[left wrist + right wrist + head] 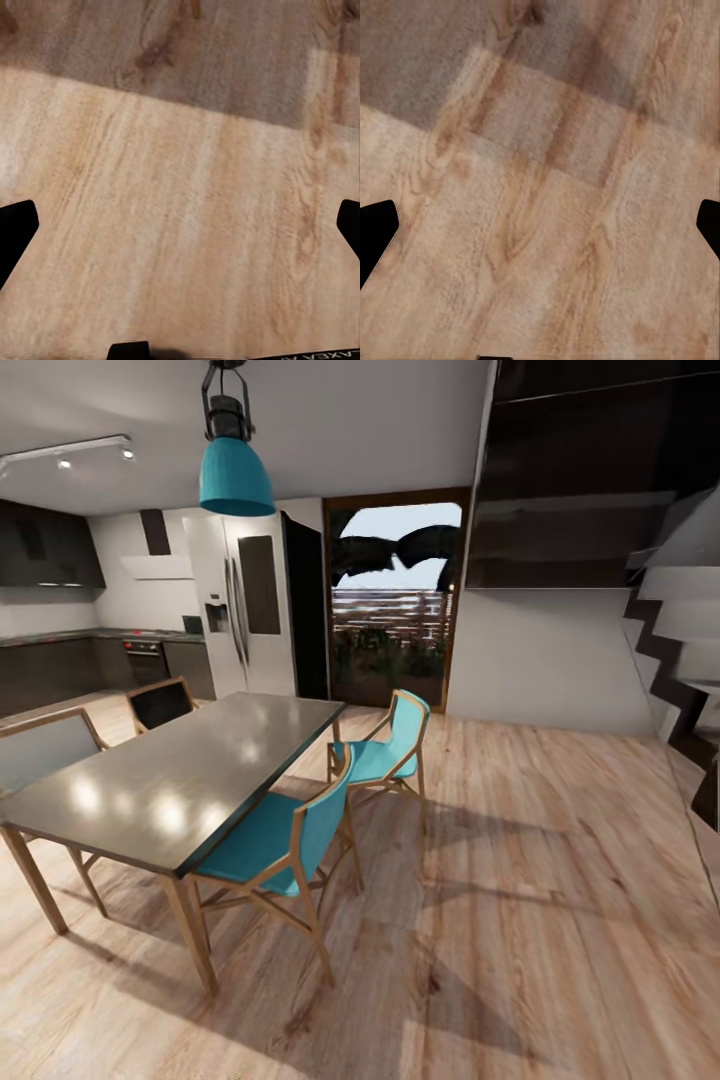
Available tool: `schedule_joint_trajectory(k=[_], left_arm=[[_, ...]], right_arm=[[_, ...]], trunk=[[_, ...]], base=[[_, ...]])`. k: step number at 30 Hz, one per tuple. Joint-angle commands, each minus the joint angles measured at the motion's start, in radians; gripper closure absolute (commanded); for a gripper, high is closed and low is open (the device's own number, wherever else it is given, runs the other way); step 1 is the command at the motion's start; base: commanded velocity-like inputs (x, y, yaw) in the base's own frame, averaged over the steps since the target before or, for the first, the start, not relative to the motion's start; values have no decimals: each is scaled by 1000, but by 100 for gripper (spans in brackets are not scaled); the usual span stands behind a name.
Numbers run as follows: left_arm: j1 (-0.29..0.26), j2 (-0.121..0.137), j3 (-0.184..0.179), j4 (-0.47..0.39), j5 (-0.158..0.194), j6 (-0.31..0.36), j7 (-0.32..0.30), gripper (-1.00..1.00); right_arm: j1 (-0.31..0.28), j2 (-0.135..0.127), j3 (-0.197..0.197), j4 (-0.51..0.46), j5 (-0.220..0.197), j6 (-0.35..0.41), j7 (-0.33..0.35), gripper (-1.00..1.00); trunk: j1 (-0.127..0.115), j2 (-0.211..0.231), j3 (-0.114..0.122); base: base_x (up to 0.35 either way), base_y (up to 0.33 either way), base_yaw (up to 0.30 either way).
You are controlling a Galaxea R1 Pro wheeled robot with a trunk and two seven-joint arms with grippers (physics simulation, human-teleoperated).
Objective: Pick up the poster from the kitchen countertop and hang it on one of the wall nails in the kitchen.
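Note:
The poster is out of view. The kitchen countertop [60, 637] runs along the far left wall under dark upper cabinets, with an oven below it. In the left wrist view my left gripper [180, 225] hangs open over bare wooden floor, its black fingertips [15, 225] at the frame's edges with nothing between them. My right gripper [540, 225] is likewise open above the floorboards, black fingertips [376, 225] spread wide apart.
A grey dining table [170, 780] with wooden legs stands at left, with two teal chairs [280, 840] on its right side and one dark and one light grey chair behind. A fridge [240, 605], a glass door [395, 600] and stairs [680, 640] lie beyond. A teal lamp [235, 470] hangs overhead.

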Motion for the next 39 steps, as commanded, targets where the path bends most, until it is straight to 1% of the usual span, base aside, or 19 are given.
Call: schedule_joint_trajectory(k=[1,4,9,17,22,26,39], left_arm=[[0,0,2,-1,-9,-2,0,-100],[1,0,3,-1,-9,-2,0,-100],[1,1,3,-1,-9,-3,1,-100],[1,1,3,-1,-9,-3,0,-100],[1,1,3,-1,-9,-3,0,-100],[1,1,3,-1,-9,-3,0,-100],[1,0,0,-1,-10,-4,1,-100]], right_arm=[[-1,0,3,1,9,-1,-8,-100],[-1,1,3,1,9,-2,-8,-100],[-1,0,2,1,9,-2,-8,-100],[-1,-4,2,1,10,0,-4,-100],[-1,0,7,2,11,0,-3,-100],[-1,3,8,2,11,0,-4,-100],[-1,7,9,3,11,-2,-8,-100]], trunk=[[0,0,-1],[0,0,-1],[0,0,-1],[0,0,-1],[0,0,-1],[0,0,-1],[0,0,-1]], base=[[0,0,294],[42,58,294],[156,235,261],[109,276,52],[46,290,19],[-7,276,180],[-3,37,279]])
